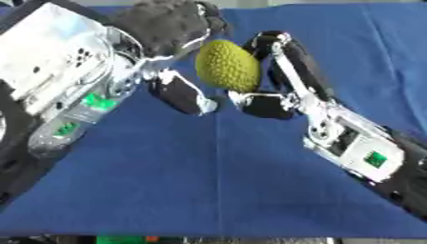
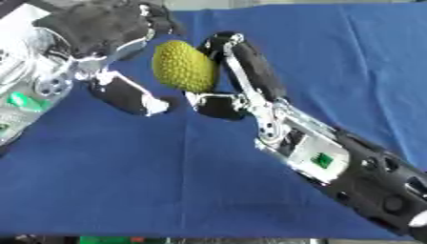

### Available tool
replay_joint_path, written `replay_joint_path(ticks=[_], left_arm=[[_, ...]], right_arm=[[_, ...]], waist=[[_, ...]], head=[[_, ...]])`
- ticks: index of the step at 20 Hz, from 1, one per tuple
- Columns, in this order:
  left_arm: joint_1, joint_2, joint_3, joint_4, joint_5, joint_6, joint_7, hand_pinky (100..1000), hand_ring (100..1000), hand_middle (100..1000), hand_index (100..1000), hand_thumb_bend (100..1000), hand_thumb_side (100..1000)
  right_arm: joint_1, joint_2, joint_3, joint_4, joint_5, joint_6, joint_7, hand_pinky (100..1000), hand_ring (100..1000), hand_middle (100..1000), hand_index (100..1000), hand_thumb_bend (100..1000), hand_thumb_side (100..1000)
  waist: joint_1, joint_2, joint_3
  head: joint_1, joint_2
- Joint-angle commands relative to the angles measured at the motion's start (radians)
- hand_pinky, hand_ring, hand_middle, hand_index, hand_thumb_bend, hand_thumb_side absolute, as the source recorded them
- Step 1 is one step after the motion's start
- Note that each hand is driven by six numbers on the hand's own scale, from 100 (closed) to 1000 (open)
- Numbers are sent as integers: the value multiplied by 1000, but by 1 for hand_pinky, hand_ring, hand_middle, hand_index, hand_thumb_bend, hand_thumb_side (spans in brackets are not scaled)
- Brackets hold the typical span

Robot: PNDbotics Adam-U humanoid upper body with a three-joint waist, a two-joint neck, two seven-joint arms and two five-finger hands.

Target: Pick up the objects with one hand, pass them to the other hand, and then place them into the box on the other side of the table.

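A yellow-green bumpy oval object [image 1: 227,64] hangs in the air above the blue tablecloth [image 1: 208,181], between my two hands. My right hand [image 1: 288,71] comes in from the lower right. Its fingers [image 1: 271,40] curl along the object's right side and its thumb [image 1: 260,104] sits under it, so it is shut on the object. My left hand [image 1: 163,26] reaches in from the upper left, its dark padded palm close to the object's top left. The left thumb [image 1: 182,94] points down, apart from the object. No box shows in either view.
The blue cloth covers the whole table, with a faint crease running down the middle. My left forearm [image 1: 58,71] fills the upper left and my right forearm [image 2: 350,167] the lower right. Small green and orange shapes [image 1: 125,239] show past the cloth's front edge.
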Motion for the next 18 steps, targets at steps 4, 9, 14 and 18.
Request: replay_joint_path(ticks=[4, 9, 14, 18], left_arm=[[-8, -6, 6, 29, -9, -18, 19, 892, 854, 813, 899, 470, 476], [-6, -11, 10, 37, 17, -1, 61, 866, 820, 770, 829, 258, 362], [-4, -14, 12, 23, 106, 31, 182, 818, 745, 642, 714, 100, 254], [-5, -9, 4, 10, 220, 33, 287, 774, 659, 547, 591, 100, 244]], right_arm=[[-17, -5, -5, -21, 15, -14, -1, 100, 493, 526, 555, 310, 100], [-16, -5, -3, -21, 15, -17, -5, 100, 492, 525, 554, 311, 100], [-13, -5, -1, -21, 12, -14, -7, 100, 491, 525, 553, 312, 100], [-9, -7, -3, -21, 12, -4, -8, 100, 491, 524, 553, 314, 100]], waist=[[-2, -15, -1], [-3, -13, 0], [-3, -13, 0], [-2, -13, 1]], head=[[7, -6], [7, -7], [6, -8], [4, -5]])
